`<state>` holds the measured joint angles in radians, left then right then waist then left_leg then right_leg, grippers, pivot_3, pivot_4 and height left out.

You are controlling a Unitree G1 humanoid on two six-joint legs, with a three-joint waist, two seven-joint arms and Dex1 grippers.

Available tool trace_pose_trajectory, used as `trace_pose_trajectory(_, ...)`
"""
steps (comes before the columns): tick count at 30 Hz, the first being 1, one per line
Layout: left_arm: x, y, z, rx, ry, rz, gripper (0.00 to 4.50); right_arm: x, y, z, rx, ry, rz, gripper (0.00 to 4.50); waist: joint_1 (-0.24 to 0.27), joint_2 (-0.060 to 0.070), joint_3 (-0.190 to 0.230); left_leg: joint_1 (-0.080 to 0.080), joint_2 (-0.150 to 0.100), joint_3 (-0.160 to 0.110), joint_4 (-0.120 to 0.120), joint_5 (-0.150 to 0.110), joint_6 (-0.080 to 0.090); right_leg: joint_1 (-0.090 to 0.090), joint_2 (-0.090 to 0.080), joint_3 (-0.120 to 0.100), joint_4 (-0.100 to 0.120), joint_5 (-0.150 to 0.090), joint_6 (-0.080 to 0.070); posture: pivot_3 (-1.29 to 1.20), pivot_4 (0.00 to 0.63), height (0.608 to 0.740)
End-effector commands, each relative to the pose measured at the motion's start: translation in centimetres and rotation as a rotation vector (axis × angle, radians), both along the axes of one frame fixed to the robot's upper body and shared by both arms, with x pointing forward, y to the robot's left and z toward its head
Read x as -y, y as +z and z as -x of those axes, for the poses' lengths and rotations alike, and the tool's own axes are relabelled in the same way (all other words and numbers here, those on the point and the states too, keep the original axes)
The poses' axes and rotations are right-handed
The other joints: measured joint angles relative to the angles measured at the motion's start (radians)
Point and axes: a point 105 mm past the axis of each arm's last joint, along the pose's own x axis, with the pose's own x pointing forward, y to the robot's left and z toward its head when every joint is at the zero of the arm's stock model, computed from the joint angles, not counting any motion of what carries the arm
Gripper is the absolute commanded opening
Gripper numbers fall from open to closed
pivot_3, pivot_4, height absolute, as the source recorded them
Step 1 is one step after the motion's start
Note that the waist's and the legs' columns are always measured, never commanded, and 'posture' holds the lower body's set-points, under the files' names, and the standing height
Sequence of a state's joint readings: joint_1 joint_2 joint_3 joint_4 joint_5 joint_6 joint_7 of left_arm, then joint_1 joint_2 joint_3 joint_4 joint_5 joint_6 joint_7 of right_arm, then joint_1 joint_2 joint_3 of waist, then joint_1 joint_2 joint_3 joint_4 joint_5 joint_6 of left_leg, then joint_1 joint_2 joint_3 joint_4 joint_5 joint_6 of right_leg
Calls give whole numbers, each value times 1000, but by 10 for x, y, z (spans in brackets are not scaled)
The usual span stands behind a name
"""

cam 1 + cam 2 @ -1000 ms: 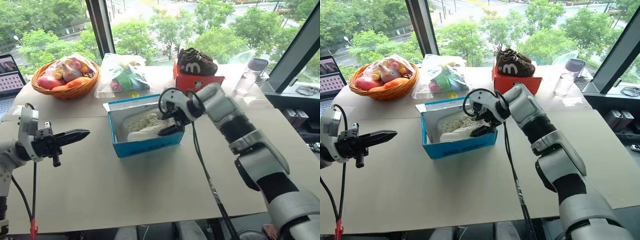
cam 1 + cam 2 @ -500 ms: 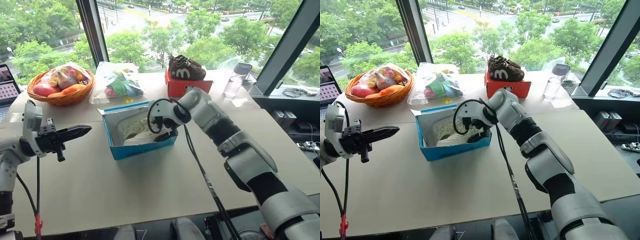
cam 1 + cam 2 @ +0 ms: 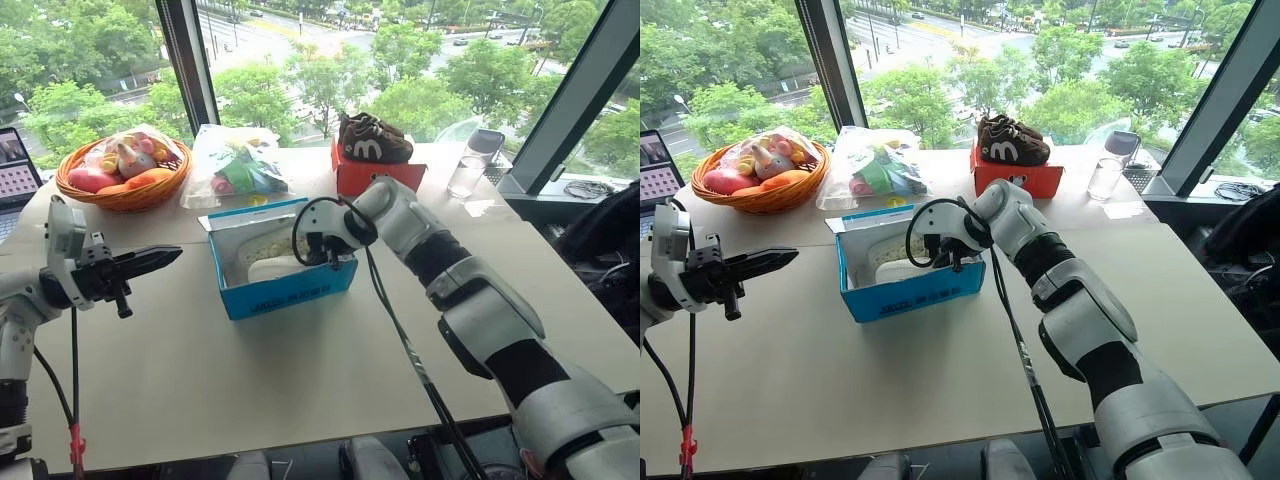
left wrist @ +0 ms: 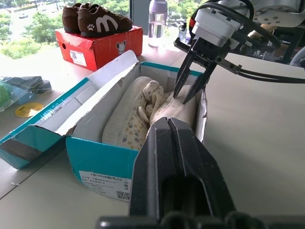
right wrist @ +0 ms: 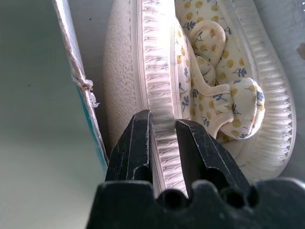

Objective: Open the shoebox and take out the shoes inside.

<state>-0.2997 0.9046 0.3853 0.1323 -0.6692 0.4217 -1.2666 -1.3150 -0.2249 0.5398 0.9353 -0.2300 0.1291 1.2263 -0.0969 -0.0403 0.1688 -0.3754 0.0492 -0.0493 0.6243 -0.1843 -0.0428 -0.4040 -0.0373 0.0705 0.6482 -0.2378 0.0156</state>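
Beige counter [image 3: 300, 370] by the tall windows carries the open bright blue cardboard shoebox [image 3: 285, 290] with the small cream sneakers [image 4: 143, 112] lying inside. Reaching down into it, the right tool [image 5: 161, 143] pinches the ribbed white sole of one sneaker. Off to the left, the left tool [image 3: 150, 260] hovers closed and empty.

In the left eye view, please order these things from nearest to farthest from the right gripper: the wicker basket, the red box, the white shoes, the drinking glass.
1. The white shoes: the right gripper is in the blue shoebox, closed on one shoe's edge.
2. The red box: behind the shoebox, carrying brown shoes.
3. The drinking glass: farther right, near the window.
4. The wicker basket: far left corner.
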Motion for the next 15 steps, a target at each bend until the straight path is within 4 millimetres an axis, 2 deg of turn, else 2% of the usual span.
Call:
trace_pose_trajectory(1,1,9,-1,43,4,-10,0,17,-40,2,-104,-67,90,1046,0,0,0,0,0,0,0,0,0,0,0,0,0,0,0,0,150,740)
trace_pose_trajectory(8,0,7,-2,36,12,-16,0,10,-14,6,-104,8,58,1046,0,1,1,-2,0,0,0,0,0,-2,0,0,0,0,0,0,150,740)
trace_pose_trajectory(11,0,7,-3,35,13,-17,0,-2,11,10,-65,67,32,1046,0,1,1,-7,0,0,0,0,0,-7,0,0,0,0,0,0,150,740)
trace_pose_trajectory(14,0,7,-4,34,15,-20,0,-11,24,10,-29,81,4,1046,0,0,1,-19,0,0,0,0,0,-19,1,0,1,5,8,0,150,740)
trace_pose_trajectory(15,0,7,-4,33,14,-24,0,-16,27,12,-29,85,-13,1568,-1,0,1,-20,0,0,0,0,0,-20,1,0,1,5,8,0,150,740)
